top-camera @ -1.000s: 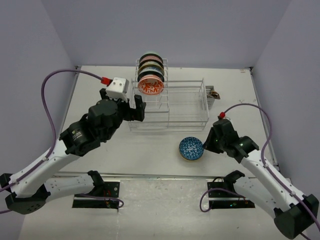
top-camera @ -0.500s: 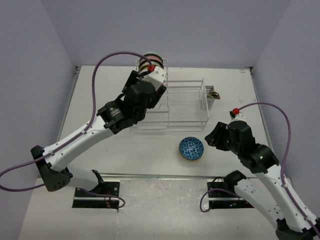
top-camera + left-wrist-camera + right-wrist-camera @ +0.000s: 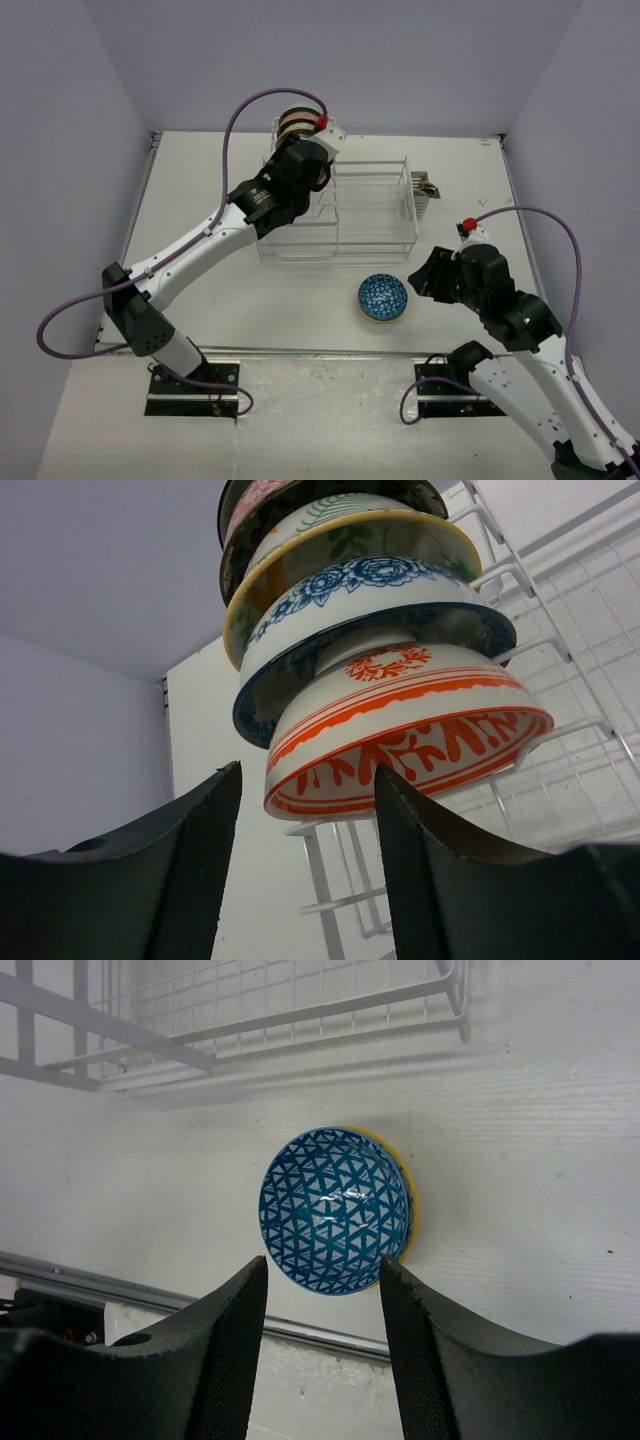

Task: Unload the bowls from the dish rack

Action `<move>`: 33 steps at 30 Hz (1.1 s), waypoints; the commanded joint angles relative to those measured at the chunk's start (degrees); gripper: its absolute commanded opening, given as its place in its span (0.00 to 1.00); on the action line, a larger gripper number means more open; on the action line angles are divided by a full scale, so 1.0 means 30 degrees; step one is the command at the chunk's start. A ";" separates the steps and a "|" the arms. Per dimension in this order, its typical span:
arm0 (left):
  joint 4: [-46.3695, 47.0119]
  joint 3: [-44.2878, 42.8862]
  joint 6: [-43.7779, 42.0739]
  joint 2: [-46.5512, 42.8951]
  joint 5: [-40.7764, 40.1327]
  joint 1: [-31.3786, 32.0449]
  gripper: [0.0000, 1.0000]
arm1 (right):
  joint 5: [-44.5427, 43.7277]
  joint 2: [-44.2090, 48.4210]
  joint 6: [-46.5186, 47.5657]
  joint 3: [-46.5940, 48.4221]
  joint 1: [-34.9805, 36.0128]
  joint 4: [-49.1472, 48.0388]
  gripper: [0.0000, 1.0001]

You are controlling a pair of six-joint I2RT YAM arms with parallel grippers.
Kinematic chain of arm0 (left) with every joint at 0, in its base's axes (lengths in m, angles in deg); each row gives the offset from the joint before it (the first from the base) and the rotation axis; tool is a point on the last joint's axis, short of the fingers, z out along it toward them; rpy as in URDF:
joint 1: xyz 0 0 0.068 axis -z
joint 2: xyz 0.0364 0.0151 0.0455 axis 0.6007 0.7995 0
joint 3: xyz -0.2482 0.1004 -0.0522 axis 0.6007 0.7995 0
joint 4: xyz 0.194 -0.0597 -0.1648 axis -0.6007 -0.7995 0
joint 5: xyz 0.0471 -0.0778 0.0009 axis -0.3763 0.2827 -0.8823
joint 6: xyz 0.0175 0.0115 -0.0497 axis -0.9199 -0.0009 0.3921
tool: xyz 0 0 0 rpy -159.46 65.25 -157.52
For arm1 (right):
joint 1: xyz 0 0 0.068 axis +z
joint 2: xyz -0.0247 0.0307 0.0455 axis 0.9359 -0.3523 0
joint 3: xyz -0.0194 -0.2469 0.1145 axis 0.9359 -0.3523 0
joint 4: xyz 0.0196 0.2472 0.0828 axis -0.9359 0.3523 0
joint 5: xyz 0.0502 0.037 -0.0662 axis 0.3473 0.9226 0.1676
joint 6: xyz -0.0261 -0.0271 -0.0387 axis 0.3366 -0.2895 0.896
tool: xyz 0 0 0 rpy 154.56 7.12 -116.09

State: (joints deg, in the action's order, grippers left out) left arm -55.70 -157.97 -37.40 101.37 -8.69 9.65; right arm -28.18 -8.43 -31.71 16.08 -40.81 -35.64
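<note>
The dish rack (image 3: 372,210) stands mid-table. Several bowls stand on edge in its back-left slots (image 3: 296,121), mostly hidden by my left arm. In the left wrist view the red-orange bowl (image 3: 400,730) is nearest, then a blue-white floral bowl (image 3: 350,595), a yellow-rimmed bowl (image 3: 345,535) and a dark-rimmed one behind. My left gripper (image 3: 308,805) is open, its fingers astride the red-orange bowl's lower rim, apart from it; in the top view it (image 3: 303,158) sits over the stack. A blue patterned bowl (image 3: 383,297) lies on the table. My right gripper (image 3: 322,1270) is open and empty above it (image 3: 337,1208).
A small grey holder (image 3: 427,187) hangs on the rack's right end. A metal rail (image 3: 300,351) runs along the table's near edge. The rack's wire floor (image 3: 260,1005) lies just beyond the blue bowl. Walls close the table on three sides.
My left arm has swung from the rack's left side up over the bowls at its back left. My right arm has drawn back a little from the blue bowl.
</note>
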 commanded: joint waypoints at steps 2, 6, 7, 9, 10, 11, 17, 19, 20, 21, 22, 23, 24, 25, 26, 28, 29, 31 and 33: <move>0.1328 -0.0972 -0.0764 0.0418 -0.0056 -0.0141 0.54 | 0.0649 0.0273 0.0808 0.0269 0.0061 -0.0560 0.50; 0.1563 -0.0972 -0.0765 0.0536 -0.0202 -0.0200 0.37 | 0.0591 0.0332 0.0926 0.0504 0.0061 -0.0472 0.50; 0.1679 -0.0943 -0.0735 0.0507 -0.0232 -0.0171 0.35 | 0.0678 0.0332 0.0984 0.0533 0.0061 -0.0472 0.50; 0.1885 -0.0767 -0.0851 0.0478 -0.0320 -0.0200 0.34 | 0.0737 0.0361 0.1014 0.0563 0.0061 -0.0589 0.50; 0.2089 -0.0680 -0.0910 0.0506 -0.0378 -0.0200 0.30 | 0.0795 0.0332 0.1072 0.0563 0.0061 -0.0589 0.50; 0.2091 -0.0650 -0.0940 0.0536 -0.0495 -0.0200 0.28 | 0.0854 0.0303 0.1043 0.0563 0.0061 -0.0647 0.50; 0.3085 -0.0211 -0.1291 0.0565 -0.1198 -0.0171 0.13 | 0.0972 0.0273 0.1219 0.0651 0.0061 -0.0589 0.50; 0.3553 -0.0064 -0.1555 0.0565 -0.1549 -0.0200 0.05 | 0.1088 0.0360 0.1277 0.0680 0.0061 -0.0589 0.50; 0.3701 -0.0034 -0.1671 0.0536 -0.1579 -0.0200 0.03 | 0.1089 0.0361 0.1278 0.0680 0.0061 -0.0618 0.50; 0.3876 -0.0005 -0.1701 0.0536 -0.1638 -0.0200 0.01 | 0.1089 0.0419 0.1307 0.0680 0.0061 -0.0589 0.50; 0.4139 0.0082 -0.1731 0.0478 -0.1754 -0.0200 0.00 | 0.1089 0.0449 0.1307 0.0680 0.0061 -0.0589 0.50; 0.4229 0.0112 -0.1702 0.0419 -0.1756 -0.0200 0.00 | 0.1089 0.0478 0.1307 0.0680 0.0061 -0.0618 0.50; 0.4316 0.0199 -0.1644 0.0332 -0.1756 -0.0200 0.00 | 0.1089 0.0478 0.1307 0.0680 0.0061 -0.0618 0.50; 0.4520 0.0287 -0.1614 0.0099 -0.1640 -0.0200 0.00 | 0.1089 0.0536 0.1307 0.0680 0.0032 -0.0647 0.50; 0.4580 0.0491 -0.1527 -0.0048 -0.1580 -0.0200 0.00 | 0.1089 0.0566 0.1336 0.0680 0.0061 -0.0677 0.50; 0.4990 0.0843 -0.1497 -0.0459 -0.1405 -0.0171 0.00 | 0.1089 0.0624 0.1307 0.0651 0.0061 -0.0706 0.50; 0.5252 0.1222 -0.1526 -0.0750 -0.1375 -0.0171 0.00 | 0.1089 0.0625 0.1307 0.0680 0.0061 -0.0735 0.50; 0.5372 0.1488 -0.1468 -0.0986 -0.1404 -0.0142 0.00 | 0.1379 0.0654 0.1307 0.0651 0.0061 -0.0823 0.50; 0.5547 0.1869 -0.1234 -0.1395 -0.1316 -0.0141 0.00 | 0.1557 0.0712 0.1307 0.0592 0.0032 -0.0911 0.50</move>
State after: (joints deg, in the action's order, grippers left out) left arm -46.20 -153.27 -42.14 100.82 -13.54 8.86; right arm -25.27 -6.79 -28.89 16.08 -40.81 -36.14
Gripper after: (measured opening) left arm 0.081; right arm 0.499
